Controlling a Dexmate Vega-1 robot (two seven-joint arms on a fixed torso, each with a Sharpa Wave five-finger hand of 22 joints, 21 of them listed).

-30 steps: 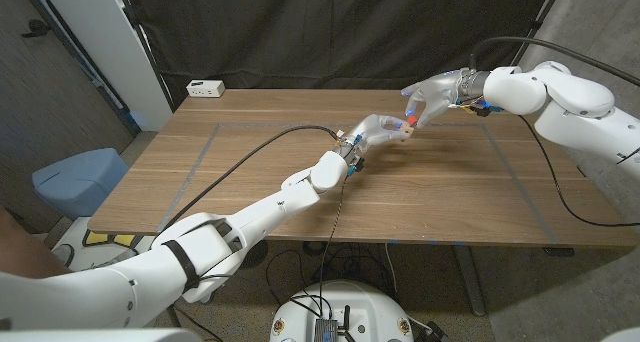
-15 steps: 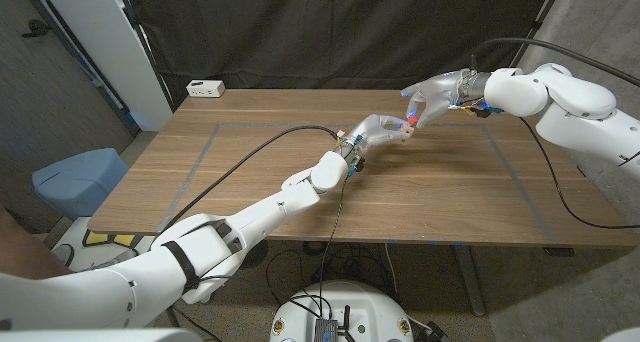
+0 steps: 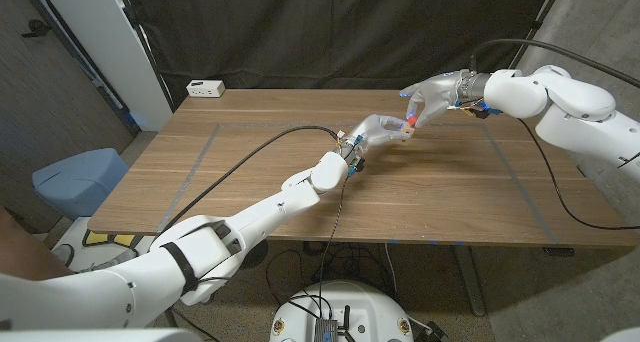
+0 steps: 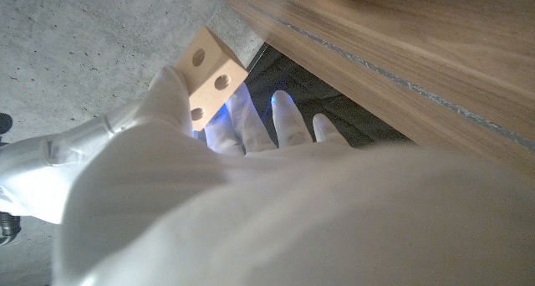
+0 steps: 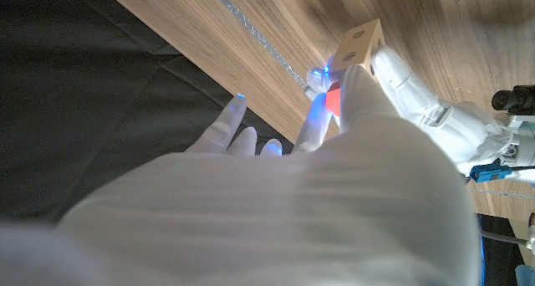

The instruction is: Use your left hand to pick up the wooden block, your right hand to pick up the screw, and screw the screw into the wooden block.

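I see my left robot hand (image 3: 378, 132) stretched out above the counter (image 3: 250, 172), pinching the wooden block (image 4: 209, 73) aloft. My right robot hand (image 3: 432, 94) meets it, pinching the red-headed screw (image 5: 333, 99) against the block.

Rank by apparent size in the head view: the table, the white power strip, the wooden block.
1. Table, by far the largest.
2. White power strip.
3. Wooden block, partly hidden by the left hand; the strip is farther away, so true sizes are unsure.
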